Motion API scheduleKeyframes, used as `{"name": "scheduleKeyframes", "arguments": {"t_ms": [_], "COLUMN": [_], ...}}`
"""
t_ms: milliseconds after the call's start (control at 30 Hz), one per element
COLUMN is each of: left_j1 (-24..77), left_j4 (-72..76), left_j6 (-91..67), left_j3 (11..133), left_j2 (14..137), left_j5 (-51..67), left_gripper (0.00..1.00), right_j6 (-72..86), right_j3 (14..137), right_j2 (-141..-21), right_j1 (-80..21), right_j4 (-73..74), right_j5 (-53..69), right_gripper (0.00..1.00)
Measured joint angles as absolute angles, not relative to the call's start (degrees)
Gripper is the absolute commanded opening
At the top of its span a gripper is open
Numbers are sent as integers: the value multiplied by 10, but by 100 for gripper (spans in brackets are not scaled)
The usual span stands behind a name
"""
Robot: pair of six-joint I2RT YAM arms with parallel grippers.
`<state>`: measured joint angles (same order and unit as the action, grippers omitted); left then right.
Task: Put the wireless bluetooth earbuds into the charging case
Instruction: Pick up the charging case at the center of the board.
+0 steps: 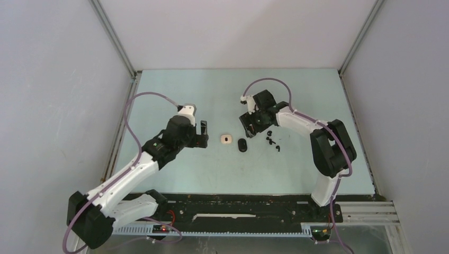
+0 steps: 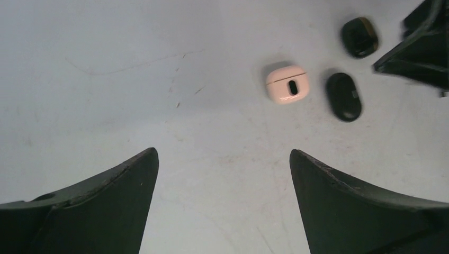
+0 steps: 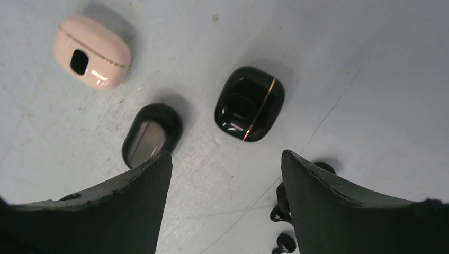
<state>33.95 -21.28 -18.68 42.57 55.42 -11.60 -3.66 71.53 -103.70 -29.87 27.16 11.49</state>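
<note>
The top external view looks down from above and behind the arm bases, far enough back to cover the whole desk [image 1: 174, 95]. The left wrist view looks steeply down at the desk past the left gripper [image 2: 223, 152], from a moderate height. The right wrist view faces down past the right gripper [image 3: 226, 154], from closer. All three views share the pink case [image 1: 226, 139] and the oval black case [image 1: 243, 145]. Both wrist views also share the gold-lined black case [image 3: 249, 103].
</note>
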Motion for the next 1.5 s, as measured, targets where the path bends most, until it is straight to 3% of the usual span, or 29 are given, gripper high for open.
{"name": "scheduleKeyframes", "arguments": {"t_ms": [200, 533, 733, 833, 1200, 1367, 1500], "left_j1": [337, 317, 295, 292, 272, 263, 252], "left_j4": [-285, -326, -370, -386, -321, -265, -226], "left_j6": [-194, -201, -207, -207, -203, -195, -201], "left_j3": [488, 497, 546, 549, 493, 468, 424], "left_j2": [658, 653, 739, 753, 592, 582, 540], "left_j5": [-142, -183, -149, -142, -147, -85, -61], "left_gripper": [100, 100, 100, 100, 100, 100, 100], "right_j6": [-21, -13, -8, -7, -6, -17, -26], "right_j3": [755, 809, 810, 810, 813, 811, 802], "right_j2": [-1073, -1146, -1154, -1154, -1159, -1158, -1154], "right_j1": [-300, -307, -309, -309, -310, -310, -313], "right_j4": [273, 284, 294, 295, 297, 294, 285], "right_j5": [86, 64, 42, 36, 36, 36, 31], "right_gripper": [74, 71, 68, 61, 43, 54, 54]}}
